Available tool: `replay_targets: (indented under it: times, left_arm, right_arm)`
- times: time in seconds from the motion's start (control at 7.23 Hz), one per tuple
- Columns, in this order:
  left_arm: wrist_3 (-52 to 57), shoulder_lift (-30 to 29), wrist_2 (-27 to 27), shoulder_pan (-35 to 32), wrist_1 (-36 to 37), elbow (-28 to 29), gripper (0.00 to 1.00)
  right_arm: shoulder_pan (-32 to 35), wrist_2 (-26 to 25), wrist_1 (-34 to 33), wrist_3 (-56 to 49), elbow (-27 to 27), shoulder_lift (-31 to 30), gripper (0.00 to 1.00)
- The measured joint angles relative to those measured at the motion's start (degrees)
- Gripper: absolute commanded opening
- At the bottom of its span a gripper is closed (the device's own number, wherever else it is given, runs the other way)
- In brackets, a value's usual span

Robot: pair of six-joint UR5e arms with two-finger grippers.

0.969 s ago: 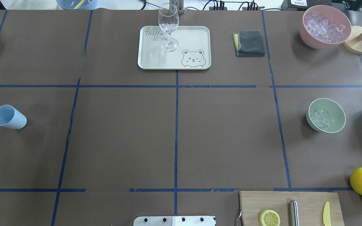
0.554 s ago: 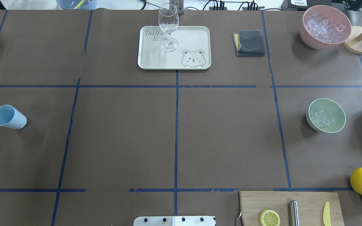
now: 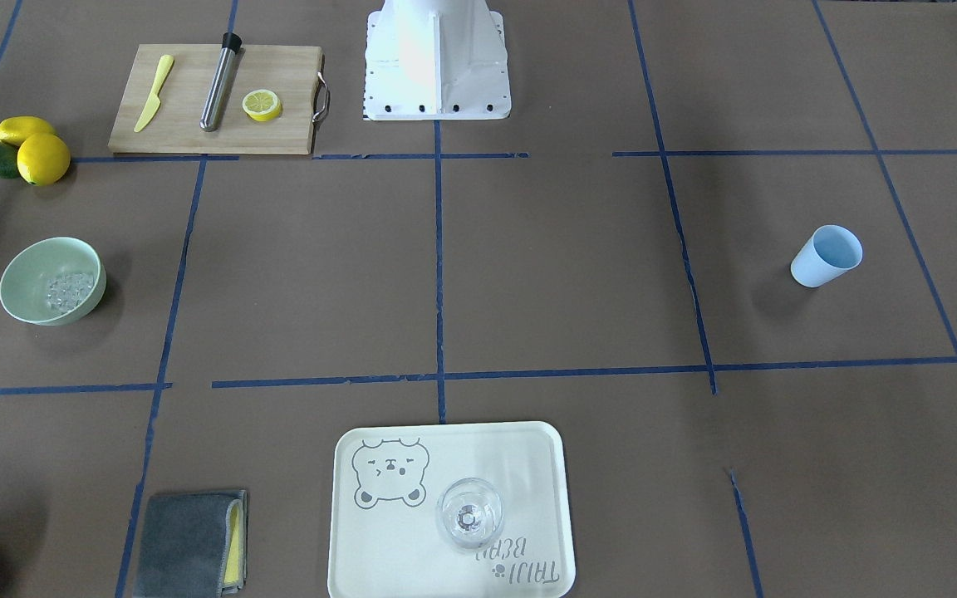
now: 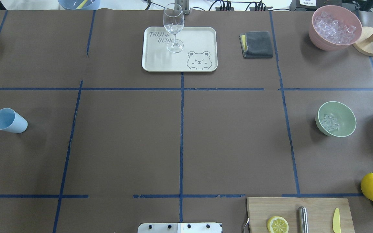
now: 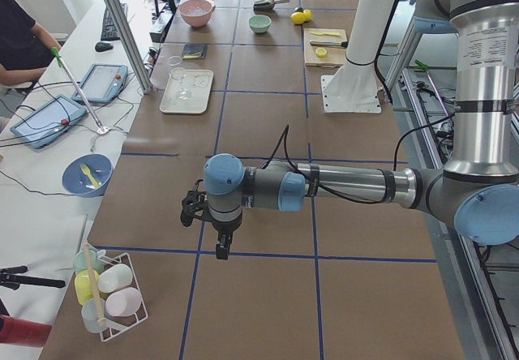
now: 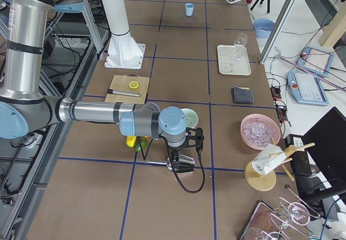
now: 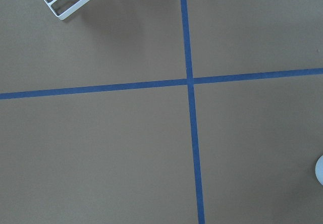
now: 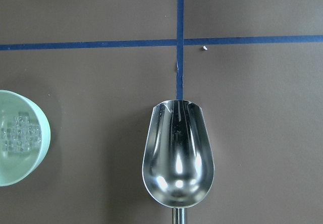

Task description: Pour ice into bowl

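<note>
Ice (image 4: 329,122) is in the bowl (image 4: 336,118), right side of table, mid-depth. Empty metal scoop (image 8: 177,156) is right of the bowl, not touching, under right gripper (image 6: 178,154). Left gripper (image 5: 220,251) hangs over bare table, far left. Both claws are spread wide.

The scoop (image 8: 177,153) handle runs off frame, bowl (image 8: 25,171) half cut, left gripper (image 5: 217,246) and right gripper (image 6: 183,154) both wide open.

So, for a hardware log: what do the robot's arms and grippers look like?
Both the left arm and right arm are silver-grey tubes with light blue joint caps. The left gripper and right gripper are black, each with a looping black cable.
</note>
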Motion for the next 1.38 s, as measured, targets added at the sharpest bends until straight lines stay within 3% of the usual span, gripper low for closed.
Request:
replay_targets:
  times: [1.38]
  left_arm:
    - [0.00, -0.58, 0.01, 0.00, -0.03, -0.09, 1.00]
  right_arm:
    - [-0.03, -1.12, -1.62, -0.10, -0.12, 0.61, 1.00]
